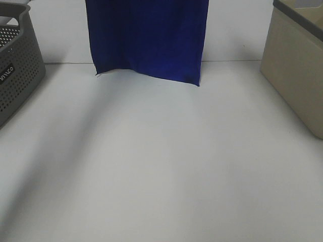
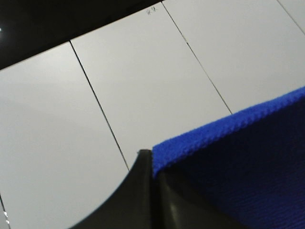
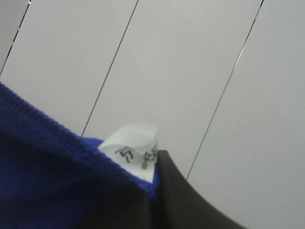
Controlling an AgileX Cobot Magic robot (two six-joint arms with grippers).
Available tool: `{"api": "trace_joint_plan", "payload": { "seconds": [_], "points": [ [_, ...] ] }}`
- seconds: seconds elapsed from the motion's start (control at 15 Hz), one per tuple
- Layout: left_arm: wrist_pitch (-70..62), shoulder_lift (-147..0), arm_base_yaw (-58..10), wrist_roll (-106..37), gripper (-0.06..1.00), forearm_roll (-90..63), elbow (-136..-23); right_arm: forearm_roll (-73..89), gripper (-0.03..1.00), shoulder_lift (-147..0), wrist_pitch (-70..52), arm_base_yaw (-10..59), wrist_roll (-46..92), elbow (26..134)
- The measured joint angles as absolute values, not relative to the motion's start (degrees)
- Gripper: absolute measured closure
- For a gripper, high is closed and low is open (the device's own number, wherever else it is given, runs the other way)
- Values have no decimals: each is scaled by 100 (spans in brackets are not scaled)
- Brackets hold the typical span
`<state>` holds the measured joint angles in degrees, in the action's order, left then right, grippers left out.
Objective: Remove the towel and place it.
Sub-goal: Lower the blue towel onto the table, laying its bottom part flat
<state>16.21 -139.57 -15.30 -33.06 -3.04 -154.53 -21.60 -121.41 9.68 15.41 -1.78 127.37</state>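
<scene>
Well, the towel hangs straight down beneath both arms, spread flat. Left jaws are pinched shut on one top corner, right jaws on the other beside the white tag. Its lower hem is low over the table, far side.

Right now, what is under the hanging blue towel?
Below the towel, only white table shows. The cloth hides the table's far edge and part of the wall behind it.
</scene>
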Motion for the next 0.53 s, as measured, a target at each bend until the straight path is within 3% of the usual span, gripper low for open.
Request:
{"api": "trace_joint_plan", "payload": {
  "seconds": [0.27, 0.53],
  "points": [
    [-458, -13894, -1530, -2578, 94, -304, -15453, -2154, 95, -12141, 0, 1541, -848, 12737],
    [-2710, -13344, -1547, -2527, 94, -327, -15453, -1175, 95, -11895, -1971, 1558, -945, 12737]
  ]
}}
